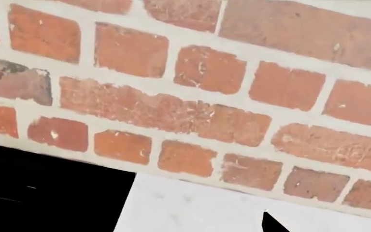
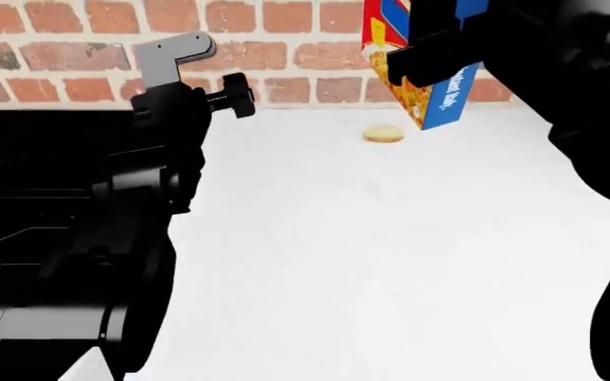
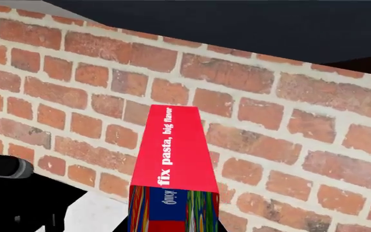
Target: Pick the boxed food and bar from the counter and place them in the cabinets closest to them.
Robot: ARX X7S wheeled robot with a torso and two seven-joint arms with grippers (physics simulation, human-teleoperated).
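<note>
The boxed food (image 2: 424, 94), blue and red with an orange food picture, hangs tilted above the counter (image 2: 390, 238) near the brick wall. My right gripper (image 2: 432, 48) is shut on it. In the right wrist view the box's red top (image 3: 174, 154) points at the wall, and the gripper (image 3: 176, 228) clamps its lower part. My left gripper (image 1: 192, 229) faces the wall over the counter's (image 1: 192, 208) back edge. One black fingertip (image 1: 272, 225) shows far off centre with nothing beside it, so the gripper reads as open. The bar is on the counter.
The small round tan bar (image 2: 384, 135) lies on the counter just below the lifted box. The black stovetop (image 1: 44, 188) borders the counter beside my left arm (image 2: 172, 127). The brick wall (image 2: 283, 48) closes off the back.
</note>
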